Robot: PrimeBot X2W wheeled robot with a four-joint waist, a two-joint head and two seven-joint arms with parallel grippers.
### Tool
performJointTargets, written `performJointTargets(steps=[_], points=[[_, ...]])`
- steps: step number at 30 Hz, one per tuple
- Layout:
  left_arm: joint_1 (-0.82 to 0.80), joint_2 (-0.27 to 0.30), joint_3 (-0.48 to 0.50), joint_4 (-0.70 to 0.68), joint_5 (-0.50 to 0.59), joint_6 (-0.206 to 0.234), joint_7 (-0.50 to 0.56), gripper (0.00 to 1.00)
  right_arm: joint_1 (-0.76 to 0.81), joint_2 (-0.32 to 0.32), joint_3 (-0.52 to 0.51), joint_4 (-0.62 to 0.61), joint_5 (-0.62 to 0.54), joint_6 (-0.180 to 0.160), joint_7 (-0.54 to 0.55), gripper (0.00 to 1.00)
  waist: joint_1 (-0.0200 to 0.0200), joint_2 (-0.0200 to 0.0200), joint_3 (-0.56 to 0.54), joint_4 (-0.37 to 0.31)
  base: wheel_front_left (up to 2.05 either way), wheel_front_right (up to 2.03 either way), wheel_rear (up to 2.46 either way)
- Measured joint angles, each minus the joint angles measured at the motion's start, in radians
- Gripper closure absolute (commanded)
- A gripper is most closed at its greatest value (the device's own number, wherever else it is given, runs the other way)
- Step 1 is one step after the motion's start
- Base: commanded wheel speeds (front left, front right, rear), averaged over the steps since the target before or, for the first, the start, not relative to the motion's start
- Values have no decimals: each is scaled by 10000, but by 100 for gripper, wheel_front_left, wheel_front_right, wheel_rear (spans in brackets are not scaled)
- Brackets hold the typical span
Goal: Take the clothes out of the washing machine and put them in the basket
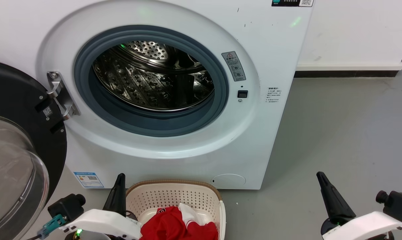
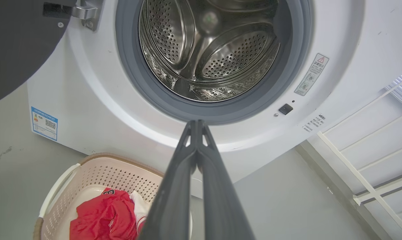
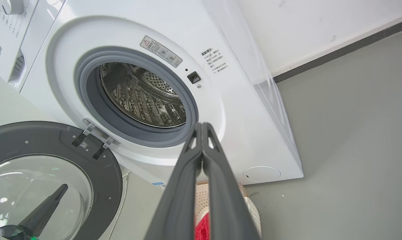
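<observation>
Left gripper (image 1: 120,178) hangs closed beside the basket (image 1: 174,183) of red clothes (image 1: 174,224)

Bare laundry corner or test room: white front-loading washer (image 1: 174,100) with its door (image 1: 17,150) swung open, grey floor (image 1: 347,140), plain white wall (image 1: 354,30) with dark skirting.

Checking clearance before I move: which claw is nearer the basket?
Left. The left claw sits right beside the basket, at its left rim; the right claw stands well off to its right.
</observation>
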Motion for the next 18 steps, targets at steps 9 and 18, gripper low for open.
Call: performJointTargets(steps=[9,18], points=[[-179,-15,245,182,-1275,-249,201,100,-266,-48,-90,431,1360,-2,-31,100,0,0,26,-21,0,0,0],[-243,-50,439,320,-2437,-424,395,100,-530,-82,-199,809,2581,-2,-44,100,0,0,50,-41,0,0,0]])
